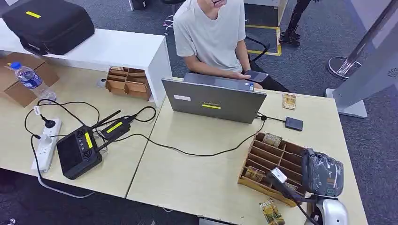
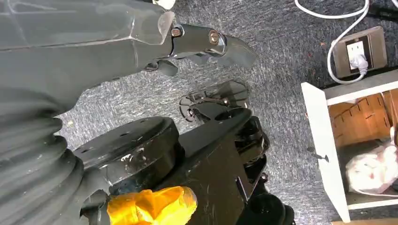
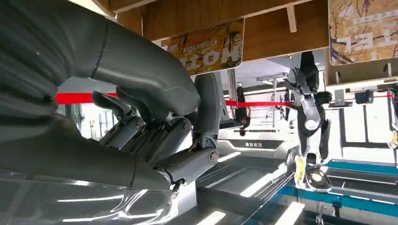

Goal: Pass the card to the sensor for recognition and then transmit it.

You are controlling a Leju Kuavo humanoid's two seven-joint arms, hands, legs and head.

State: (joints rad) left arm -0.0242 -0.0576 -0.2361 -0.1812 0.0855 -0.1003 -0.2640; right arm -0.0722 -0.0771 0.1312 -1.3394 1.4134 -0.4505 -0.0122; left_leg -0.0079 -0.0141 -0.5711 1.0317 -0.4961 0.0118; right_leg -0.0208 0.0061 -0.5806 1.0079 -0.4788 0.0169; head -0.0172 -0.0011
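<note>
Cards stand in the slots of a wooden organizer at the bench's right end, with another card flat on the bench just in front. Right hand sits at the organizer's right side, no card at its fingertips. Small black sensor lies beyond, near the laptop. Left hand hangs over carpet, fingers curled, holding nothing.

A green-and-yellow card lies flat at the table's near edge; the dark sensor sits towards its far-right corner.
</note>
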